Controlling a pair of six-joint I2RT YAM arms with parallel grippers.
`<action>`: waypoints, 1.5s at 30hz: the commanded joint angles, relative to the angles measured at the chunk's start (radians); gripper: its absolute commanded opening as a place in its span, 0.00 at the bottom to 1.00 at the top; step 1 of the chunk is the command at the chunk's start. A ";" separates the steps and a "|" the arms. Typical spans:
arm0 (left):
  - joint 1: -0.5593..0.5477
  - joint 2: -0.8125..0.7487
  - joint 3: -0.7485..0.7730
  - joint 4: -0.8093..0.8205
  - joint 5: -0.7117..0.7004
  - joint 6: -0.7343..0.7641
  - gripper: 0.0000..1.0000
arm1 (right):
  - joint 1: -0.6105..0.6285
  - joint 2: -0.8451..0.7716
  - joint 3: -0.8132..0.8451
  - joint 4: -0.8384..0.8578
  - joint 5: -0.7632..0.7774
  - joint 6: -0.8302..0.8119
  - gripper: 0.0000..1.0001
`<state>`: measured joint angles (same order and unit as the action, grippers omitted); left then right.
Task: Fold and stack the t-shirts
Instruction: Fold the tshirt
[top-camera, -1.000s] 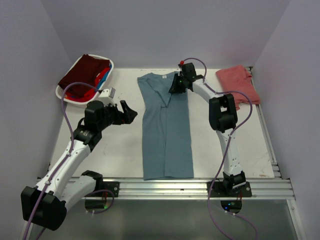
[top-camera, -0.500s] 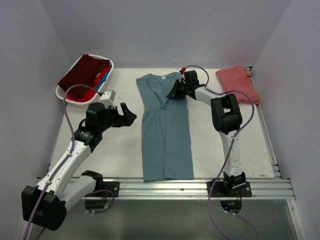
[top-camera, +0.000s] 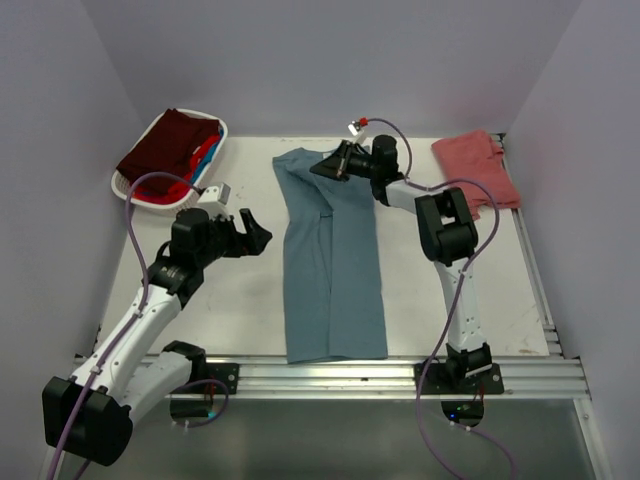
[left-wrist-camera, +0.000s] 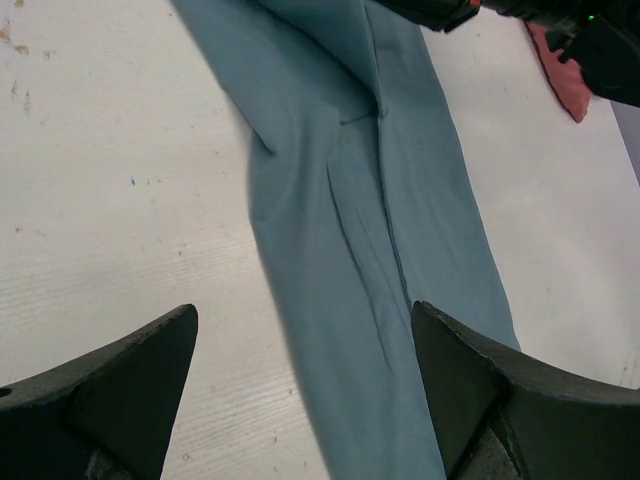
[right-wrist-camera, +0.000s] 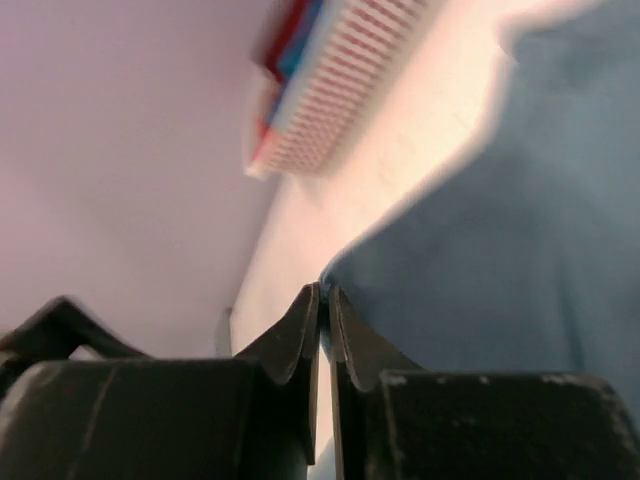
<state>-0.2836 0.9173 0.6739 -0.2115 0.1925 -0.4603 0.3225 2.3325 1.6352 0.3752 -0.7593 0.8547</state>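
Teal-blue t-shirt (top-camera: 330, 270) lying lengthwise mid-table, right gripper (top-camera: 320, 168) pinched closed on its far collar edge, left gripper (top-camera: 262, 232) spread wide, holding nothing, between basket (top-camera: 222, 132) and shirt's left edge, salmon-red t-shirt (top-camera: 475, 165) at far right corner.

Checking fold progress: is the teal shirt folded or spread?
Partly folded: the teal shirt lies as a narrow strip, sides overlapped along its middle.

In the right wrist view the white oval plastic basket (right-wrist-camera: 350, 90), up and left of the large slate teal-blue t-shirt (right-wrist-camera: 480, 270), is blurred, and its contents show only as red and blue smears. Whether cloth lies between the closed fingertips of the right gripper (right-wrist-camera: 324, 295) cannot be determined. The salmon-red t-shirt (left-wrist-camera: 558, 80), right of the teal-blue one, is cut off by the left wrist view's edge.
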 joint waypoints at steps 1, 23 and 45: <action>0.000 -0.015 -0.007 0.009 -0.010 0.008 0.91 | 0.015 0.230 0.170 1.007 -0.360 0.608 0.09; 0.000 0.009 -0.027 0.083 -0.002 0.011 0.90 | 0.018 -0.209 0.029 -0.521 0.033 -0.523 0.99; -0.265 0.174 -0.056 -0.043 -0.084 -0.164 0.76 | 0.253 -0.902 -0.589 -0.972 0.934 -0.485 0.86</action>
<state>-0.4438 1.1397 0.6384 -0.1547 0.1413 -0.5278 0.5274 1.5787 1.1095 -0.5423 0.1154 0.3019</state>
